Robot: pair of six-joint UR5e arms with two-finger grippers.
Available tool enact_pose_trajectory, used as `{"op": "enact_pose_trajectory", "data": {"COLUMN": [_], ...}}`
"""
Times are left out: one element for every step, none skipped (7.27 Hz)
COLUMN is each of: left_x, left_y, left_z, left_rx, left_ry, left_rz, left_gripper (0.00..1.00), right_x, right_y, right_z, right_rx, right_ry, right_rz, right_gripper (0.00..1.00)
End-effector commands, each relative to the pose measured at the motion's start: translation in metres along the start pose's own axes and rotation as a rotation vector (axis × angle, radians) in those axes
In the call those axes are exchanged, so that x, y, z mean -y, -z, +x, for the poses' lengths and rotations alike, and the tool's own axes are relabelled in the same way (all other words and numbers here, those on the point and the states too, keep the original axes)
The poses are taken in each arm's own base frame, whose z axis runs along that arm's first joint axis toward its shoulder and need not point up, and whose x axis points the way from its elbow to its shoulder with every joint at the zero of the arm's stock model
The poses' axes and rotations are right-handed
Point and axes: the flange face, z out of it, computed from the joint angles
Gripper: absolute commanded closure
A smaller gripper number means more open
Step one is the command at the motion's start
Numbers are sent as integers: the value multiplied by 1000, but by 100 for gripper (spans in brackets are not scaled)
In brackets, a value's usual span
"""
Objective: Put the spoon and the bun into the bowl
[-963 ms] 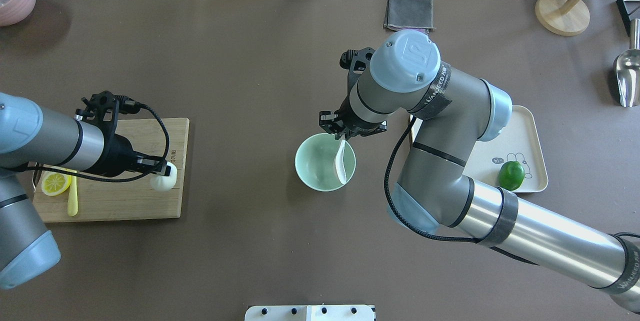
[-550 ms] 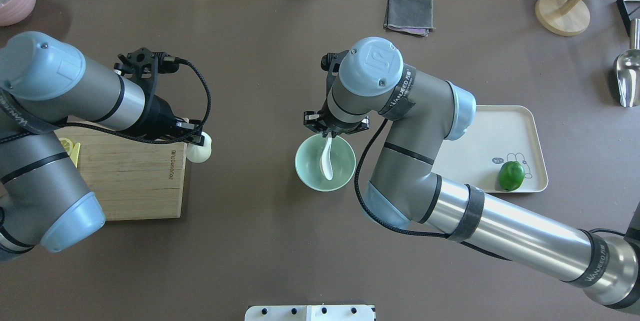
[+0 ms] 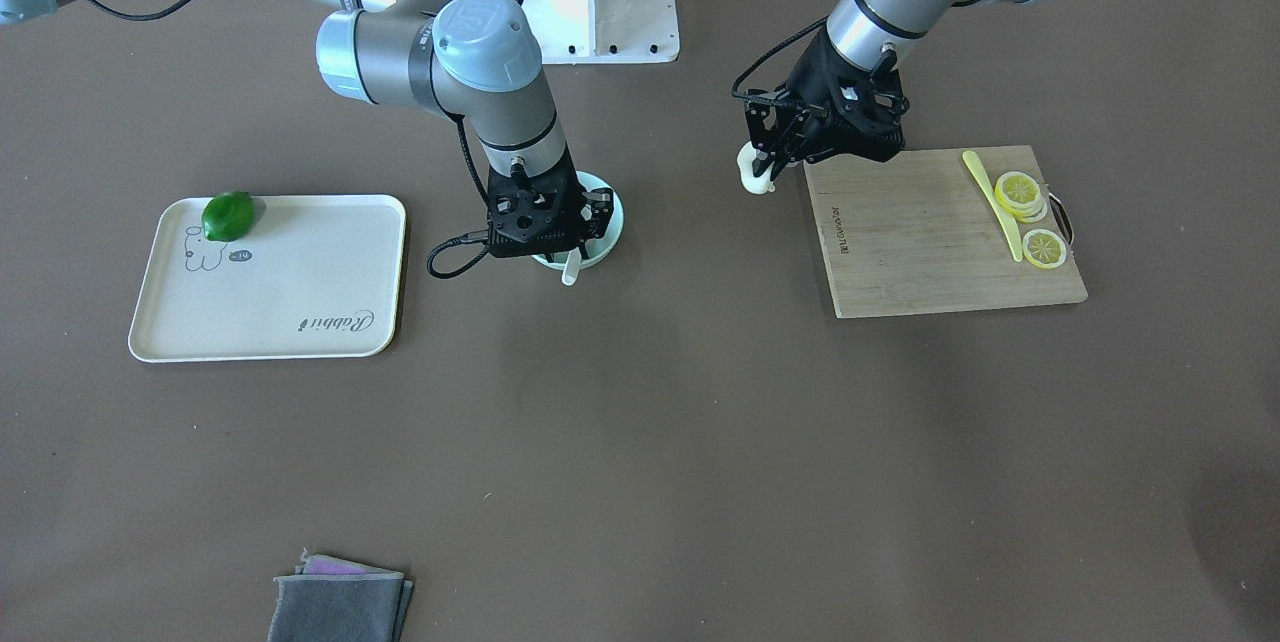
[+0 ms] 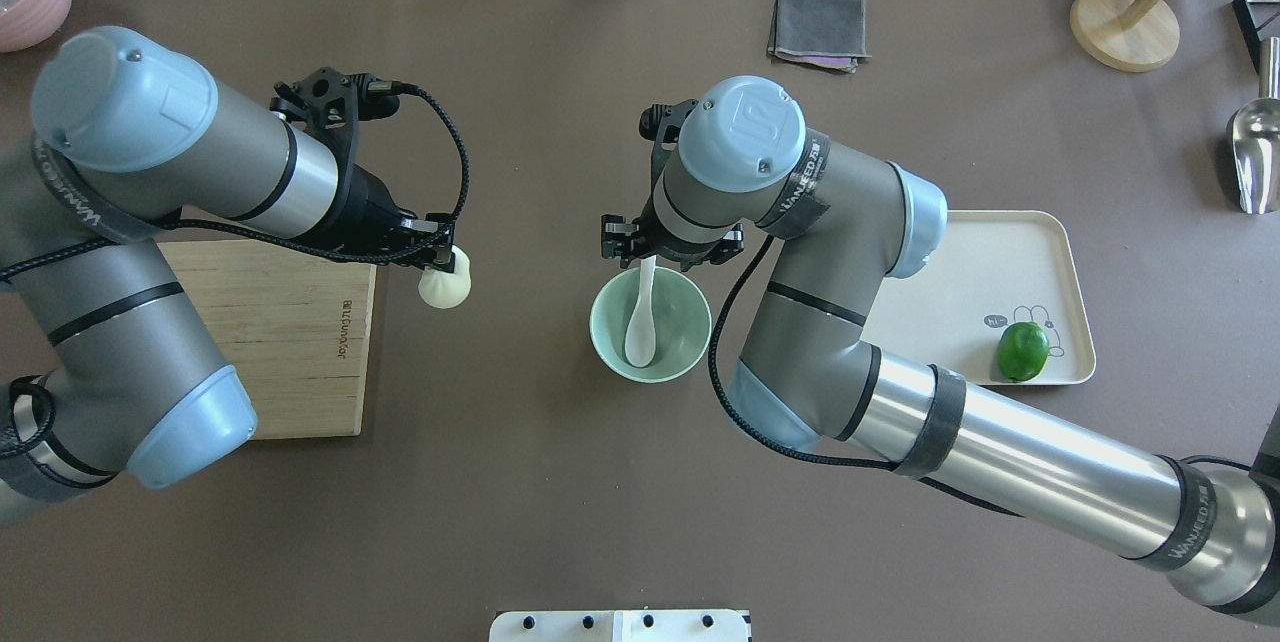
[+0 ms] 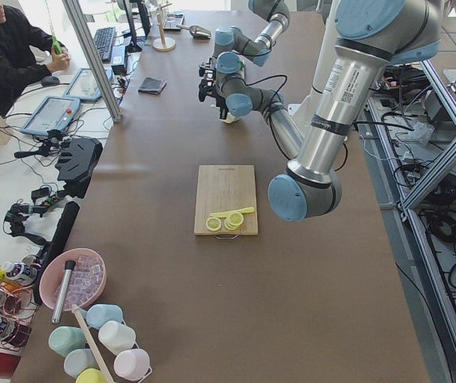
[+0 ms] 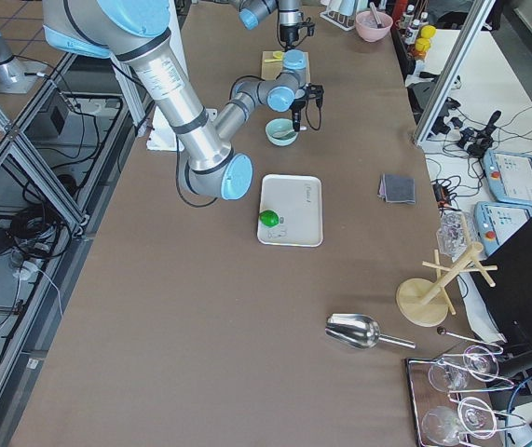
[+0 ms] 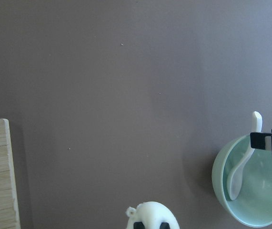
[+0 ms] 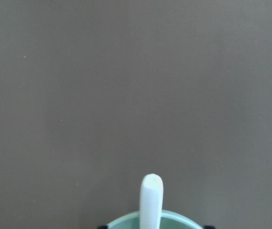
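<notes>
The mint-green bowl [image 4: 597, 327] stands at the table's middle. The white spoon [image 4: 640, 337] lies in it, scoop down and handle leaning over the far rim. It also shows in the right wrist view [image 8: 151, 200]. My right gripper [image 4: 667, 254] hovers over that rim with its fingers spread either side of the handle, open. My left gripper [image 4: 440, 267] is shut on the white bun [image 4: 446, 290] and holds it above the table between the board and the bowl. The bun [image 3: 752, 174] also shows in the front view, and the bowl [image 7: 220, 179] in the left wrist view.
A wooden cutting board [image 4: 290, 342] lies at the left with lemon slices [image 3: 1020, 192] and a yellow utensil [image 3: 990, 202]. A cream tray [image 4: 1000, 262] with a green lime [image 4: 1022, 350] lies at the right. A grey cloth [image 4: 818, 22] lies at the back.
My left gripper lifted the bun off the board and carried it right, towards the bowl. My right gripper moved left over the bowl and let go of the spoon, which now lies inside.
</notes>
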Motion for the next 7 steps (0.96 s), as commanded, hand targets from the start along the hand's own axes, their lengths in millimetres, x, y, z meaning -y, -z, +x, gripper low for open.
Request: {"op": "enact_pose_trajectory", "data": {"left_x": [-13, -15, -14, -2, 9, 18, 23], "left_y": [-13, -31, -58, -75, -86, -99, -116], "left_z": [46, 79, 121, 141, 145, 140, 134], "left_rx": [-43, -44, -37, -25, -5, 0, -11], "left_ry": [56, 66, 73, 75, 73, 70, 67], "left_rz": [-23, 2, 27, 39, 77, 117, 124], "left_gripper": [100, 100, 100, 100, 100, 100, 100], "right_x": [20, 24, 26, 29, 37, 41, 43], "right_y": [55, 71, 78, 87, 95, 97, 99], "right_z": [45, 80, 115, 142, 173, 190, 201], "right_rx": [28, 28, 14, 2, -20, -28, -35], "right_ry": [-36, -9, 31, 66, 54, 55, 78], "right_rz": [-40, -39, -34, -20, -16, -19, -18], "right_gripper": [0, 0, 0, 0, 0, 0, 0]}}
